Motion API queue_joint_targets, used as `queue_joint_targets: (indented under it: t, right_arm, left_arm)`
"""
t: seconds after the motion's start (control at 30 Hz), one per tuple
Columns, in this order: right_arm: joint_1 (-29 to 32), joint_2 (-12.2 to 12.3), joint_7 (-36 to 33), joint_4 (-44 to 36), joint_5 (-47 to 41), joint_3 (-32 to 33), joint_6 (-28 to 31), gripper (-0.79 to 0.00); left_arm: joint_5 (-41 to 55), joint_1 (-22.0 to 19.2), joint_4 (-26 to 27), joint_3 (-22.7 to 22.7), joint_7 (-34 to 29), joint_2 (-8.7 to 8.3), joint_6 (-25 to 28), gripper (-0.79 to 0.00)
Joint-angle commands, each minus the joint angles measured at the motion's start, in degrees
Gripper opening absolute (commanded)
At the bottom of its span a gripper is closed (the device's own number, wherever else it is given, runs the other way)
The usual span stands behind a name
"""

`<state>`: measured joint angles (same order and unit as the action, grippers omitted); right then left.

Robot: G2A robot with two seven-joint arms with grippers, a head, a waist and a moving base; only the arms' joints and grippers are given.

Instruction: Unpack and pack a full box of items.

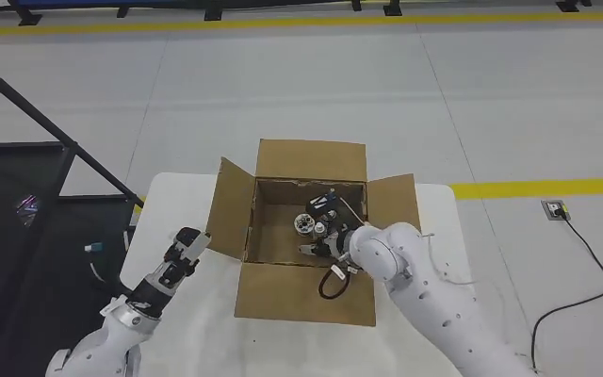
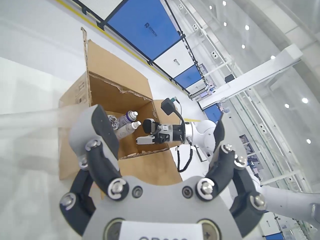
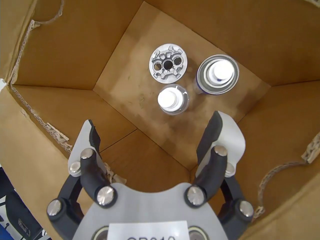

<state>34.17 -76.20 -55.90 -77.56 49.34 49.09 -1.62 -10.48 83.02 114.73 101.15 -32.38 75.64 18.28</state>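
Open cardboard box (image 1: pixel 303 294) on the white table (image 1: pixel 188 198), all four flaps folded out, torn edges along the rims.

Right gripper (image 3: pixel 153 119) is at the open top of the box, fingers spread, nothing between them. It hangs above the box floor near a corner.

Three items stand on the box floor, bunched toward one side:
- a round metal disc (image 3: pixel 168 63) with a central hole and cut-outs
- a spray can (image 3: pixel 218 74) with a white cap
- a clear bottle (image 3: pixel 173 99), also with a white cap

Seen from straight above, the sides and labels of the can and bottle are hidden. The bottle sits just beside the disc – touching or not, cannot tell.

In the top view the right wrist covers part of the can, and the disc (image 1: pixel 304 223) and the bottle's cap are plain beside it.

Left gripper (image 1: pixel 191 243) is over the table, outside the box near its left flap – fingers wide apart, empty. From its own camera, one finger (image 2: pixel 103 128) cuts off part of the disc.
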Motion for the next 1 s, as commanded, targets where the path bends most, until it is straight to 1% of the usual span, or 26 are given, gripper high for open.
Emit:
queue_joint_targets:
  t: [0.0,0.07,0.1,0.17,0.23,0.27,0.3,0.33,0.37,0.5,0.57,0.6,0.63,0.8,0.83,0.87,0.9,0.93,0.97]
  right_arm:
    - [0.08,-0.18,0.21,0.31,0.25,-0.37,-0.35,-0.419]
    - [-0.04,-0.45,0.56,1.00,0.54,-0.83,-0.97,-0.403]
    - [-0.25,-0.61,0.78,1.46,0.86,-1.10,-1.39,-0.382]
    - [-0.73,-0.99,1.66,2.31,1.03,-1.55,-2.29,-0.240]
    - [-1.34,-1.39,1.99,3.29,1.10,-2.09,-2.83,-0.182]
    - [-1.70,-1.60,2.09,3.89,1.06,-2.35,-2.99,-0.132]
    - [-2.09,-1.81,2.18,4.48,0.99,-2.61,-3.03,-0.058]
    - [-2.44,-2.04,2.21,5.18,0.74,-2.86,-3.09,-0.043]
    - [-2.86,-2.27,2.17,5.97,0.57,-3.13,-3.13,-0.065]
    - [-4.43,-3.21,2.79,9.23,-0.05,-4.20,-2.84,-0.092]
    - [-5.17,-3.67,3.26,10.71,0.03,-4.73,-3.12,-0.077]
    - [-5.49,-3.90,3.47,11.37,-0.11,-4.92,-3.08,-0.105]
    - [-5.79,-4.11,3.63,11.93,-0.29,-5.08,-3.04,-0.114]
    - [-7.12,-5.12,4.37,14.89,0.15,-6.11,-3.73,-0.117]
    - [-7.33,-5.35,4.56,15.41,0.55,-6.43,-4.22,-0.129]
    - [-7.45,-5.57,4.71,15.84,0.53,-6.66,-4.44,-0.175]
    - [-7.61,-5.77,4.82,16.32,0.45,-6.79,-4.49,-0.249]
    - [-7.82,-5.94,4.92,16.85,0.60,-6.90,-4.73,-0.345]
    - [-7.97,-6.11,5.07,17.17,0.68,-7.00,-4.91,-0.391]
  left_arm:
    - [0.14,-0.32,-0.10,-0.22,-0.22,-0.15,0.20,0.000]
    - [0.13,-0.50,-0.15,-0.42,-0.40,-0.30,0.26,0.000]
    - [0.14,-0.55,-0.15,-0.48,-0.35,-0.37,0.26,0.000]
    - [0.09,-0.53,-0.17,-0.62,-0.26,-0.50,0.38,0.000]
    - [0.14,-0.35,-0.23,-0.61,-0.07,-0.63,0.50,0.000]
    - [0.29,-0.23,-0.31,-0.49,0.10,-0.69,0.58,0.000]
    - [0.37,-0.05,-0.34,-0.35,0.27,-0.76,0.64,0.000]
    - [0.52,0.17,-0.32,-0.25,0.48,-0.81,0.70,0.000]
    - [0.71,0.43,-0.28,-0.12,0.72,-0.87,0.76,0.000]
    - [1.18,1.53,0.08,0.45,1.40,-1.10,1.20,0.000]
    - [1.51,1.98,0.23,0.71,1.64,-1.21,1.32,0.000]
    - [1.61,2.14,0.29,0.80,1.67,-1.28,1.40,0.000]
    - [1.64,2.29,0.34,0.90,1.79,-1.33,1.39,0.000]
    - [1.71,2.88,0.72,0.95,2.36,-1.60,1.49,0.000]
    - [1.74,2.97,0.73,0.96,2.38,-1.66,1.41,0.000]
    - [1.73,3.01,0.72,1.06,2.41,-1.72,1.38,0.000]
    - [1.76,3.04,0.74,1.10,2.41,-1.78,1.38,0.000]
    - [1.82,3.07,0.74,1.11,2.43,-1.84,1.38,0.000]
    - [1.87,3.09,0.67,1.15,2.43,-1.90,1.36,0.000]
